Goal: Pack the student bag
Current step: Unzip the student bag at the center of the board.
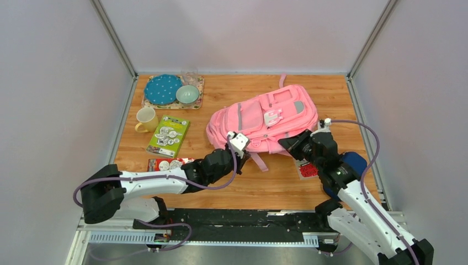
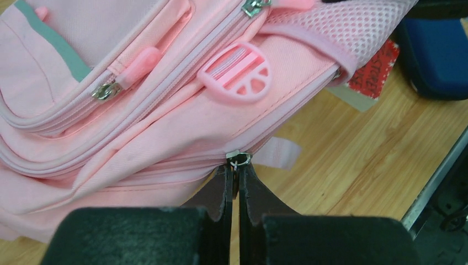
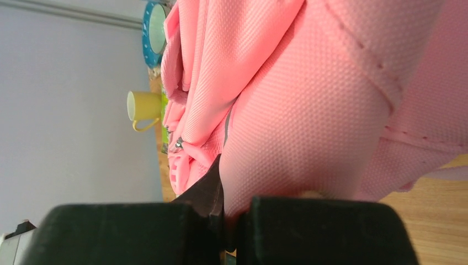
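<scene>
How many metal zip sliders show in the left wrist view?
3 sliders on the backpack: top centre, upper left, one at the left claw's tips. Others may be hidden.

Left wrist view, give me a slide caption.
Left tool shut on a zipper pull at the edge of the bag.

Student bag [image 1: 259, 118] is pink, mug [image 1: 145, 119] yellow, plate [image 1: 163, 89] blue with dots.
</scene>
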You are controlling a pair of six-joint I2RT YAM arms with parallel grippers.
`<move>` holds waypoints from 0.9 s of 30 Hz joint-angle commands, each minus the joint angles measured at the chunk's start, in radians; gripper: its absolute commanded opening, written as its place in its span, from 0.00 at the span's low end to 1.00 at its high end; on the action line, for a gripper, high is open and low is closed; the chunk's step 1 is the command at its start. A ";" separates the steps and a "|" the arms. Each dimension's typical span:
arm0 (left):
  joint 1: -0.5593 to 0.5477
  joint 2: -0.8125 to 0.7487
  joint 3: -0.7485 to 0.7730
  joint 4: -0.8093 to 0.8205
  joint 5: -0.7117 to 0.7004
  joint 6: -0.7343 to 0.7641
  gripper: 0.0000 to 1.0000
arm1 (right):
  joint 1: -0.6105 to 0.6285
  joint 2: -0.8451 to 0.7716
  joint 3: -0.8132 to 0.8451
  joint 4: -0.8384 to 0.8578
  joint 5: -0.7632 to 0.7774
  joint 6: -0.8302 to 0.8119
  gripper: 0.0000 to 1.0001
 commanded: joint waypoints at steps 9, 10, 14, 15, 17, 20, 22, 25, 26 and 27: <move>0.087 -0.286 -0.167 -0.336 0.031 0.084 0.00 | -0.306 0.173 0.187 -0.026 -0.188 -0.412 0.00; 0.087 -0.297 -0.178 -0.333 0.077 0.083 0.00 | -0.368 0.207 0.222 -0.020 -0.226 -0.430 0.00; 0.087 -0.312 -0.210 -0.289 0.187 0.055 0.00 | -0.409 0.398 0.324 0.010 -0.319 -0.475 0.00; 0.087 -0.292 -0.202 -0.269 0.242 0.051 0.00 | -0.409 0.481 0.351 0.012 -0.358 -0.482 0.00; 0.087 -0.263 -0.189 -0.249 0.299 0.035 0.00 | -0.410 0.558 0.455 -0.006 -0.407 -0.521 0.00; 0.085 -0.177 -0.146 -0.200 0.388 -0.001 0.00 | -0.413 0.701 0.597 -0.115 -0.409 -0.571 0.11; 0.082 -0.150 -0.129 -0.177 0.379 -0.023 0.00 | -0.423 0.764 0.656 -0.181 -0.397 -0.596 0.42; 0.084 -0.107 -0.106 -0.160 0.341 -0.058 0.00 | -0.424 0.729 0.653 -0.295 -0.290 -0.645 0.66; 0.084 -0.090 -0.101 -0.149 0.338 -0.067 0.00 | -0.424 0.657 0.618 -0.298 -0.265 -0.642 0.78; 0.084 -0.082 -0.092 -0.143 0.332 -0.074 0.00 | -0.424 0.611 0.554 -0.301 -0.223 -0.631 0.85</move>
